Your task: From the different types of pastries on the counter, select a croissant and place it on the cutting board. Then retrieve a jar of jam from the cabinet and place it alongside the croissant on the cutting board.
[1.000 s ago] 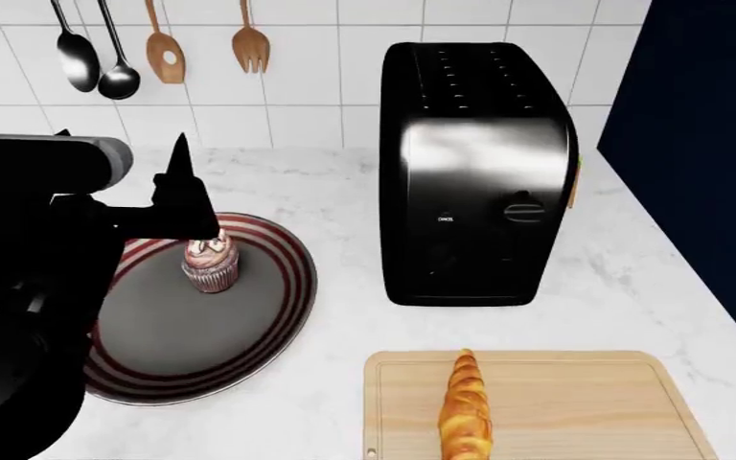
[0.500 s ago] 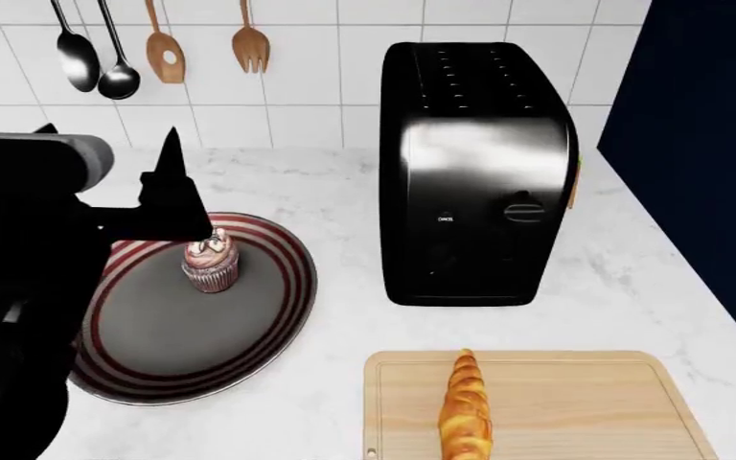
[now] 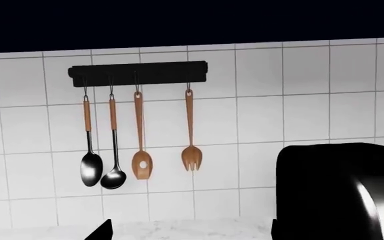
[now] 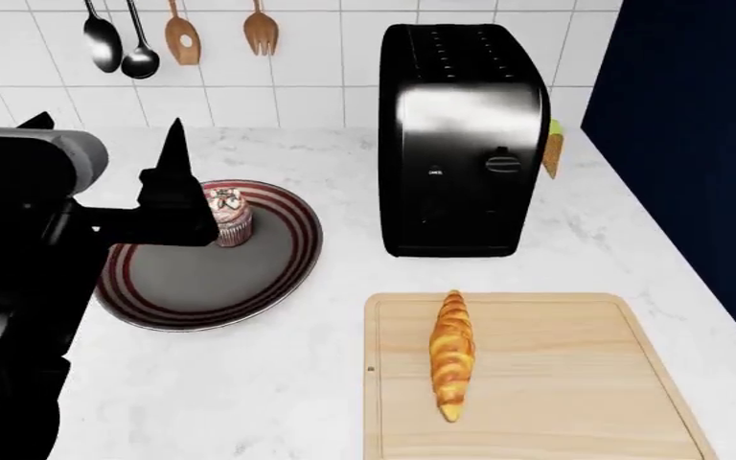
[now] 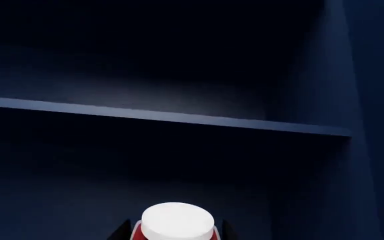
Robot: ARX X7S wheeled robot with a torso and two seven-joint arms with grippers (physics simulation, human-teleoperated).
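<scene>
**Croissant on the board, jar still in the cabinet**

Croissant (image 4: pixel 451 355) is lying lengthwise on the left part of the cutting board (image 4: pixel 560 383), nearest the camera on the counter (image 4: pixel 317 383). Farther back, the left gripper (image 4: pixel 170 182) is hanging over the left edge of the striped tray (image 4: pixel 202 287), just beside the cupcake (image 4: pixel 227 217); its jaw state cannot be told. Behind the board, the black toaster (image 4: pixel 464 139) is standing against the tiled wall, where spoons (image 3: pixel 100 172) are hanging. In the right wrist view, the jar of jam (image 5: pixel 176 222) is sitting inside the dark blue cabinet (image 5: pixel 178 120), between the right gripper's fingertips (image 5: pixel 121 233); whether they are pinching it cannot be told.
</scene>
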